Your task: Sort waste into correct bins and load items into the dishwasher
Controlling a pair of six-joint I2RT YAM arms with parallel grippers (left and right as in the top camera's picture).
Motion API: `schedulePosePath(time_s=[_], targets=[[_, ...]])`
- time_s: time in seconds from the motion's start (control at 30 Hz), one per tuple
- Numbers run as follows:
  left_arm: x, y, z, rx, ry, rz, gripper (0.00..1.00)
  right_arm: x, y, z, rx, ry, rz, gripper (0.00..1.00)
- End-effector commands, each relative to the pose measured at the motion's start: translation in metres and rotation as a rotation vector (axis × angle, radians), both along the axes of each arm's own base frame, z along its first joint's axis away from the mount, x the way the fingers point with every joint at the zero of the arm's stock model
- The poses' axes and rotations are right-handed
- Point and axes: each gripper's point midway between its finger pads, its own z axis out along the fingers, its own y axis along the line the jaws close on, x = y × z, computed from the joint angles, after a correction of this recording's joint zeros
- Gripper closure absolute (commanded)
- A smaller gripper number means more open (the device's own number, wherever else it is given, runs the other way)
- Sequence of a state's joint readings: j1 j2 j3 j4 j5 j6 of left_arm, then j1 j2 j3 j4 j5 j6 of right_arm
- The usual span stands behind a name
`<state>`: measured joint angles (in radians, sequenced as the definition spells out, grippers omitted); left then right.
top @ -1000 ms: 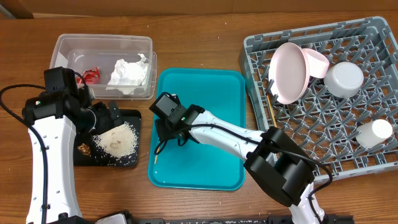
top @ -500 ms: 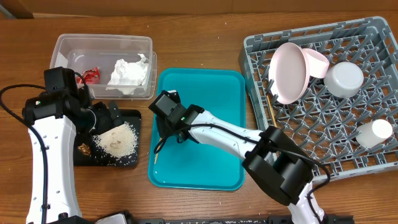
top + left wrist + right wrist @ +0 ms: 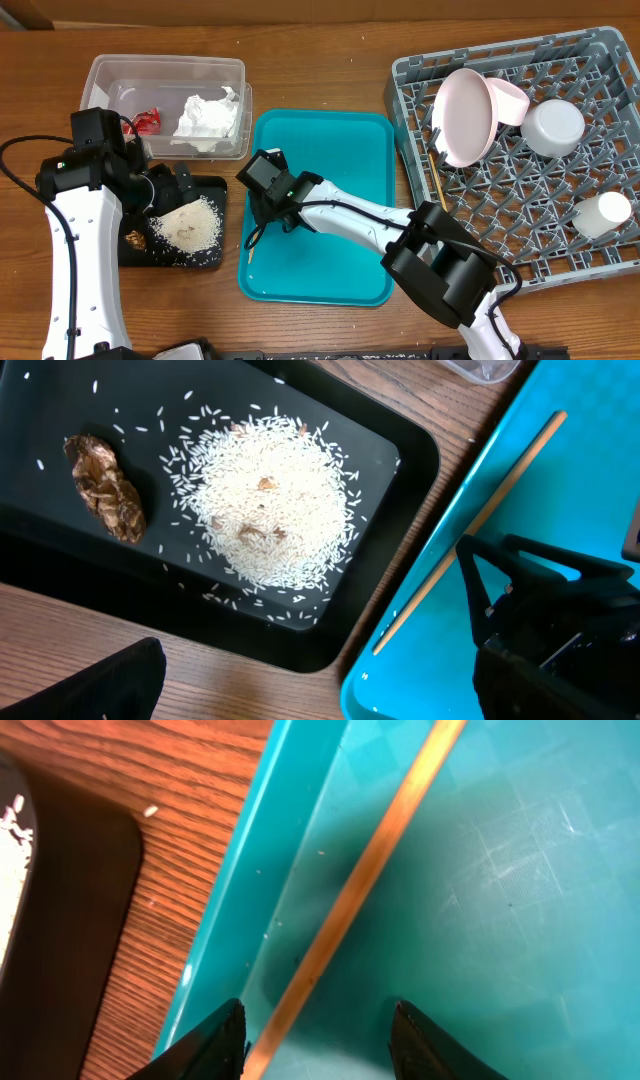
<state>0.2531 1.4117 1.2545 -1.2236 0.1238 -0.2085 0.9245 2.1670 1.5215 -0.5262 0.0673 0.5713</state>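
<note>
Here, rice [image 3: 265,495] (and lump [image 3: 105,488]) in black tray [image 3: 40,420].

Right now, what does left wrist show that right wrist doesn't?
Only left wrist: the rice pile and brown lump on the black tray, plus a corner of the clear tub. Only right wrist: a close-up of the right gripper, open, with the chopstick between its fingers. Both: the chopstick lying in the teal tray by its wall, the wooden table and the black tray's edge.
</note>
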Motion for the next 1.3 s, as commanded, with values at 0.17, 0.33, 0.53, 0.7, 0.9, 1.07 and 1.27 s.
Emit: schedulePosePath(time_s=[0.17, 0.33, 0.53, 0.7, 0.9, 1.07, 1.27], targets=[[0.003, 0.001, 0.004, 0.008, -0.017, -0.012, 0.00, -0.016, -0.038, -0.050, -0.211, 0.070, -0.018, 0.51], [0.003, 0.001, 0.004, 0.008, -0.017, -0.012, 0.00, -0.018, -0.041, -0.050, -0.223, 0.084, -0.021, 0.51], [0.003, 0.001, 0.004, 0.008, -0.017, -0.012, 0.00, -0.008, -0.013, -0.015, -0.157, 0.045, 0.058, 0.50], [0.003, 0.001, 0.004, 0.008, -0.017, -0.012, 0.00, 0.001, 0.023, 0.024, -0.027, 0.025, 0.091, 0.51], [0.003, 0.001, 0.004, 0.008, -0.017, -0.012, 0.00, -0.002, 0.044, 0.035, 0.078, 0.048, 0.133, 0.51], [0.003, 0.001, 0.004, 0.008, -0.017, -0.012, 0.00, -0.010, 0.055, 0.036, 0.134, 0.087, 0.167, 0.49], [0.003, 0.001, 0.004, 0.008, -0.017, -0.012, 0.00, -0.013, 0.045, 0.022, 0.103, 0.104, 0.128, 0.50]])
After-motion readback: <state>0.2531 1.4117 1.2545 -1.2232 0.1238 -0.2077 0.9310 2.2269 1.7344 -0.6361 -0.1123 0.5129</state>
